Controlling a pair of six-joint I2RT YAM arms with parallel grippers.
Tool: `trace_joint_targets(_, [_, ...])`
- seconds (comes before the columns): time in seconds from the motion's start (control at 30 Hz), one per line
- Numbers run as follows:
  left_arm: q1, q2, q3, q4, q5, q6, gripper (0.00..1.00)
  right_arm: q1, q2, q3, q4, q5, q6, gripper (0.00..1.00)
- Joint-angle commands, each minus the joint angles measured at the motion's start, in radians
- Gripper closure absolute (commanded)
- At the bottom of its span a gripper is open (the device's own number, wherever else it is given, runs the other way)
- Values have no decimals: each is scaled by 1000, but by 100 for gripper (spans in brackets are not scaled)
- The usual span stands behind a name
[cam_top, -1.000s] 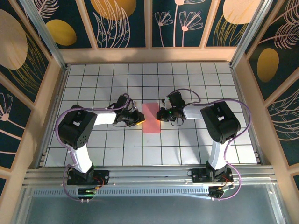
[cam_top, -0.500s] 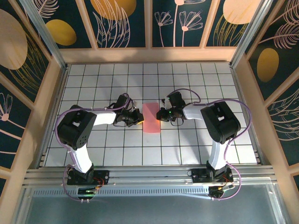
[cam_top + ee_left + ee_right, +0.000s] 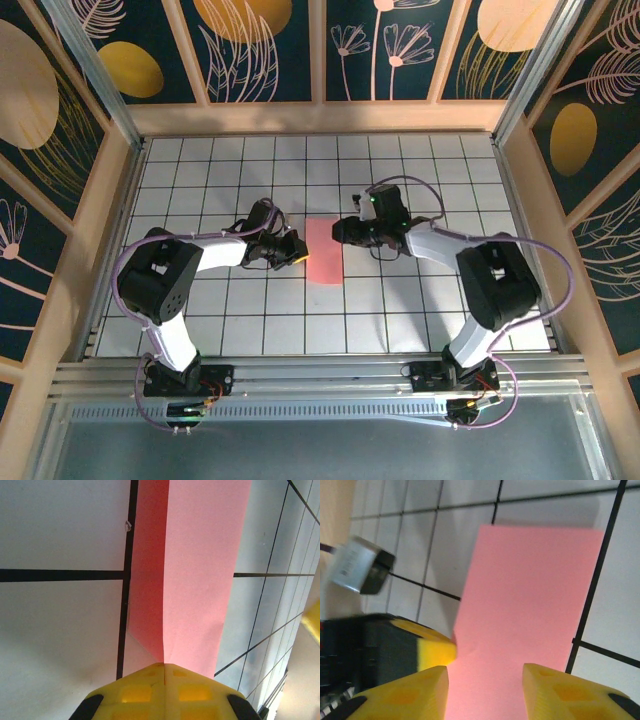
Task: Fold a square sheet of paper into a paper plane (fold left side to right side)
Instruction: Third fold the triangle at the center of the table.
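Two arms [image 3: 200, 250] reach inward, elbows out, wrists low over gridded counter [image 3: 400, 310]. Left tool [image 3: 296, 252] together, pinching left edge of paper [image 3: 323, 250]. Right tool [image 3: 341, 231] apart, hovering just above paper's right edge, far end. One paper, pink, folded to narrow rectangle, lying mid-counter between tools. Floral panels [image 3: 260, 50] wall counter on three sides.
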Motion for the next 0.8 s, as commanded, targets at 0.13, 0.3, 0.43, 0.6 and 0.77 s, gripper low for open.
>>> trace_joint_targets(0.13, [-6, -34, -13, 7, -10, -23, 100, -41, -195, -112, 19, 75, -81, 45])
trace_joint_targets(0.3, [-7, -41, -13, 1, -11, -23, 100, -44, -317, -176, 37, 92, -141, 40])
trace_joint_targets(0.43, [-7, -44, -7, -7, -10, -24, 100, -19, -423, -243, 78, 123, -218, 39])
trace_joint_targets(0.6, [-6, -56, -9, -21, -18, -31, 100, 111, -533, -324, 115, 252, -399, 36])
trace_joint_targets(0.77, [-7, -60, -10, -24, -20, -42, 100, 273, -521, -345, 101, 379, -581, 36])
